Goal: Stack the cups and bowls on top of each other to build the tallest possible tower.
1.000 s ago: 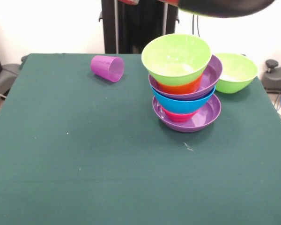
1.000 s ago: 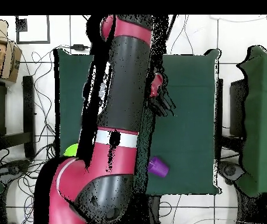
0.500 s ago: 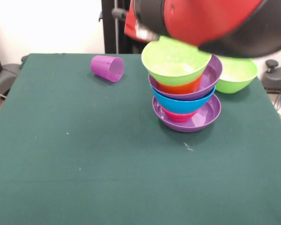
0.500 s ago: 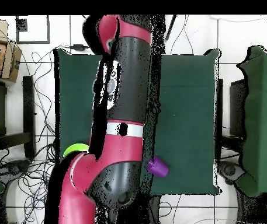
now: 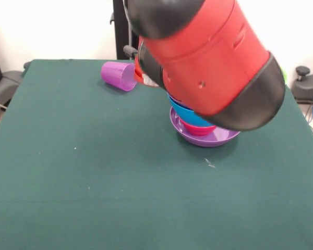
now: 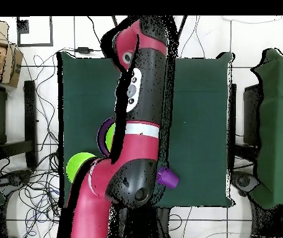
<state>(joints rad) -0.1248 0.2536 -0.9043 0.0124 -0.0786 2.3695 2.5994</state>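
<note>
The tower (image 5: 204, 134) stands right of the table's middle on a wide purple bowl, with a red-pink bowl (image 5: 197, 128) and a blue bowl (image 5: 187, 114) nested above it. My red and black arm (image 5: 208, 62) hides the tower's upper bowls. From overhead, a lime green bowl (image 6: 109, 137) on top of the tower peeks out beside the arm (image 6: 143, 111). A second lime green bowl (image 6: 77, 166) sits alone near the table's edge. A purple cup (image 5: 119, 75) lies on its side at the back; overhead it is the purple cup (image 6: 167, 177). My gripper's tip shows only in the front view.
The dark green table (image 5: 94, 172) stretches wide to the left and front of the tower. Overhead, cables and further green tables (image 6: 280, 124) surround the table (image 6: 199, 124). A black chair part (image 5: 309, 83) sits off its right side.
My arm has swung down and across the tower, now covering its upper bowls and the lone green bowl in the front view. The bowls and the cup have not moved.
</note>
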